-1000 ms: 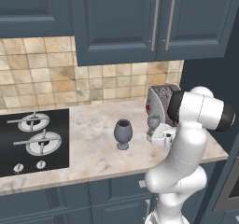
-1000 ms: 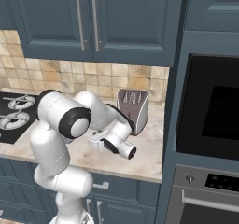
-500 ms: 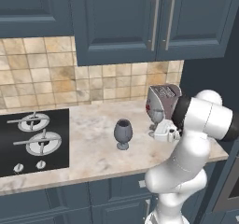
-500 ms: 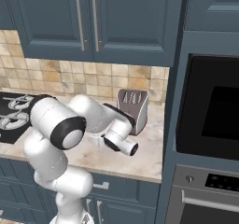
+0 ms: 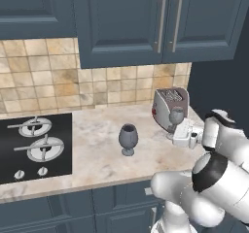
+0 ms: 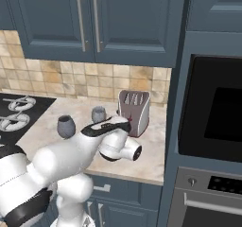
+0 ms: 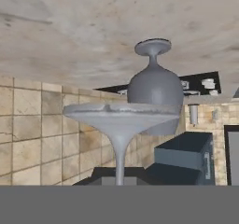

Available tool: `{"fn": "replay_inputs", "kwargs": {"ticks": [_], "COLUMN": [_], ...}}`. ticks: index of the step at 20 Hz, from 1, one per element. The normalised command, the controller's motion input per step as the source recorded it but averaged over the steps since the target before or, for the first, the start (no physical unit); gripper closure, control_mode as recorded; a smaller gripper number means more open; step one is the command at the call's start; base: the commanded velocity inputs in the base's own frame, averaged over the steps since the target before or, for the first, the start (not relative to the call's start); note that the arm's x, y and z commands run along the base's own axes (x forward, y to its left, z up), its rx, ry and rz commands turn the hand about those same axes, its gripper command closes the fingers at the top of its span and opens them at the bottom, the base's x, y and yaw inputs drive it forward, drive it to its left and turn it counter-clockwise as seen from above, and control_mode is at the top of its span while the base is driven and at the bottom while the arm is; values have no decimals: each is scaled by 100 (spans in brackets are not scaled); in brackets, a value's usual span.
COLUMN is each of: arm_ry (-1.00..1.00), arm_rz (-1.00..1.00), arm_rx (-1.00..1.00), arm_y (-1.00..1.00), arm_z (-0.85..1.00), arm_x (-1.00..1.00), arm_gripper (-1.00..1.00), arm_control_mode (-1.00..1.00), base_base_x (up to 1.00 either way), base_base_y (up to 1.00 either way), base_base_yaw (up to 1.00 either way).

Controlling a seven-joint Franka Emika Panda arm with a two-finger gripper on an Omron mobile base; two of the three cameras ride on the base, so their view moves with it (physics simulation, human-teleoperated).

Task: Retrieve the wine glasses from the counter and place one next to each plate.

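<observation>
Clear glass (image 5: 176,116) right at end effector (image 5: 187,135), prob touching, goblet (image 5: 128,138) apart

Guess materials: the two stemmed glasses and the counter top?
Dark goblet: opaque matte grey, perhaps ceramic or tinted glass. Slim glass by the toaster: see-through and greyish, likely clear glass. Counter: beige with veined marbling, looks like polished stone.

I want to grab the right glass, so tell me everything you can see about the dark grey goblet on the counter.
The dark grey goblet is an opaque stemmed glass with a wide rounded bowl, a short stem and a round foot. It looks matte, like glazed ceramic or tinted glass. It stands upright and alone on the beige marbled counter, between the black hob and the silver toaster. Nothing touches it but the counter. The gripper is off to its right, by the clear glass.
</observation>
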Motion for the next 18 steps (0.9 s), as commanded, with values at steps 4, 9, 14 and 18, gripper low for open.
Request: {"fn": "replay_inputs", "kwargs": {"ticks": [4, 9, 14, 18], "arm_ry": [2, 7, 0, -6], "arm_rz": [0, 0, 0, 0], "arm_rx": [-4, -3, -6, -6], "arm_y": [0, 2, 17, 17], "arm_z": [72, 78, 67, 53], "arm_x": [-95, -76, -82, -100], "arm_gripper": [100, 100, 100, 100], "arm_control_mode": [-100, -100, -100, -100], "base_base_x": [0, 0, 0, 0], "base_base_y": [0, 0, 0, 0], "base_base_yaw": [0, 0, 0, 0]}}
